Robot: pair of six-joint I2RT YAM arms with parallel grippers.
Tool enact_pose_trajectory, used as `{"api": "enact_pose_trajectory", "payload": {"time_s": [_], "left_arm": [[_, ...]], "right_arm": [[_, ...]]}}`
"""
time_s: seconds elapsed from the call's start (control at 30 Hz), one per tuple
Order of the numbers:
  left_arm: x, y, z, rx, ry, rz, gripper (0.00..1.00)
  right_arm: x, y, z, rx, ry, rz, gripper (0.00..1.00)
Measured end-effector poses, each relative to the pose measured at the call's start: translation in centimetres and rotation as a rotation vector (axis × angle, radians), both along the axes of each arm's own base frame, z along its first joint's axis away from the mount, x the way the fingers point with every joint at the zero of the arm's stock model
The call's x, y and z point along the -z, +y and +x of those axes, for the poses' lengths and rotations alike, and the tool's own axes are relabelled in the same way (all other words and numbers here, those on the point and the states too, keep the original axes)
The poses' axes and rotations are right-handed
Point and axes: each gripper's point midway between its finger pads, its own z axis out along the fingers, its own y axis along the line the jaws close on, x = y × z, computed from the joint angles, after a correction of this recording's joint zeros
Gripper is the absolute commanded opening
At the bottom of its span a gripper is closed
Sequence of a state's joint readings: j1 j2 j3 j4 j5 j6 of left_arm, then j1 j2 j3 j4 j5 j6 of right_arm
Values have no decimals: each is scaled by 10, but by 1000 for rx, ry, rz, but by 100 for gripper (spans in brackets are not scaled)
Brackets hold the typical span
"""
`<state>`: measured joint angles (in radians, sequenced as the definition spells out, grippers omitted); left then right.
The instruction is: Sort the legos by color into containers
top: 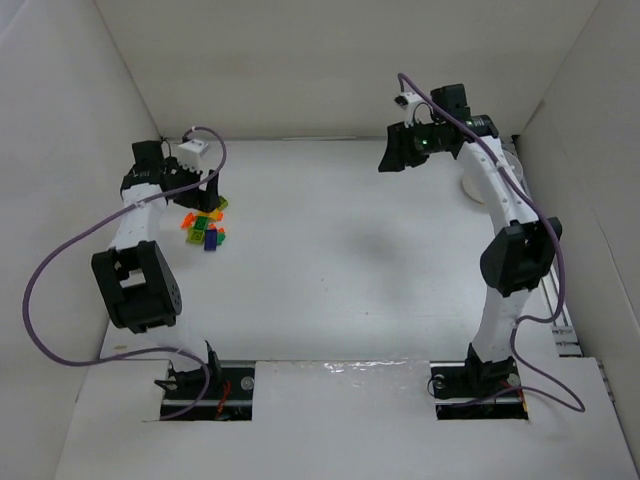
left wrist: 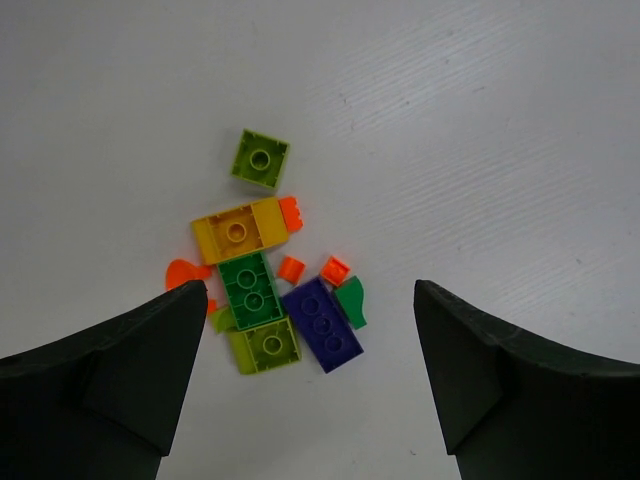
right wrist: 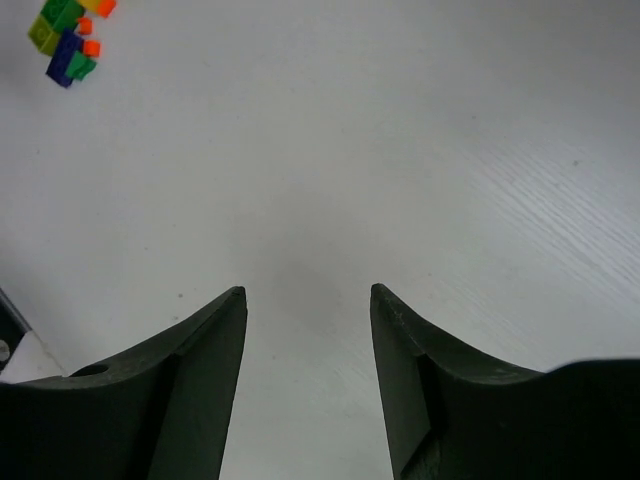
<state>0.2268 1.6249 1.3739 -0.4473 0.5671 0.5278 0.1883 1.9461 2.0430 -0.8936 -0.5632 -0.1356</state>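
As left claw hangs open above lego pile, centre on dark blue rectangular plastic brick, pile's 5 o'clock; right claw open, empty.

The legos are jammed together, hardly any gap for a finger. One lime brick sits just off the yellow one, open table on its other sides.

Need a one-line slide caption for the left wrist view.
Open left gripper hovers over a cluster of legos on the white table, none grasped.
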Motion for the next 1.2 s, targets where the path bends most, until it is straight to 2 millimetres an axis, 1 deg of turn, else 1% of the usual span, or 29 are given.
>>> {"api": "enact_pose_trajectory", "payload": {"time_s": [0.03, 0.07, 0.1, 0.17, 0.23, 0.3, 0.4, 0.47, 0.53, 0.63, 0.67, 0.73, 0.8, 0.93, 1.03, 1.07, 1.2], "left_arm": [[15, 2, 1, 2, 36, 4, 84], [28, 3, 1, 3, 69, 9, 84], [44, 4, 1, 6, 109, 13, 86], [68, 7, 0, 13, 169, 17, 89], [87, 10, 0, 19, 222, 30, 89], [98, 14, 6, 37, 246, 47, 89], [100, 23, 18, 97, 223, 93, 88], [93, 30, 26, 141, 191, 124, 87], [83, 38, 36, 185, 160, 156, 84], [66, 51, 60, 268, 98, 211, 80], [64, 53, 66, 299, 88, 223, 80], [66, 55, 74, 357, 84, 236, 80], [75, 54, 72, 403, 106, 234, 80], [100, 47, 53, 486, 185, 209, 81], [108, 41, 41, 527, 217, 194, 85], [110, 39, 39, 535, 223, 189, 89], [119, 33, 31, 558, 238, 169, 90]], "right_arm": [[5, 6, -2, -12, 18, 6, 58], [10, 10, -3, -20, 35, 10, 58], [15, 11, -3, -18, 52, 14, 58], [21, 11, -3, -11, 72, 17, 58], [23, 11, -2, -6, 82, 20, 58], [23, 12, -3, -7, 84, 24, 58], [23, 12, -3, -6, 89, 28, 58], [24, 12, -4, -7, 92, 29, 58], [24, 13, -4, -7, 95, 31, 58], [25, 13, -4, -8, 99, 32, 58], [26, 13, -4, -8, 101, 32, 58], [30, 13, -4, -9, 112, 32, 58], [35, 13, -4, -9, 127, 29, 58], [42, 13, -5, -8, 151, 24, 58], [42, 13, -5, -8, 152, 24, 57], [42, 13, -5, -8, 152, 24, 57], [43, 14, -3, -8, 156, 23, 57]]}}
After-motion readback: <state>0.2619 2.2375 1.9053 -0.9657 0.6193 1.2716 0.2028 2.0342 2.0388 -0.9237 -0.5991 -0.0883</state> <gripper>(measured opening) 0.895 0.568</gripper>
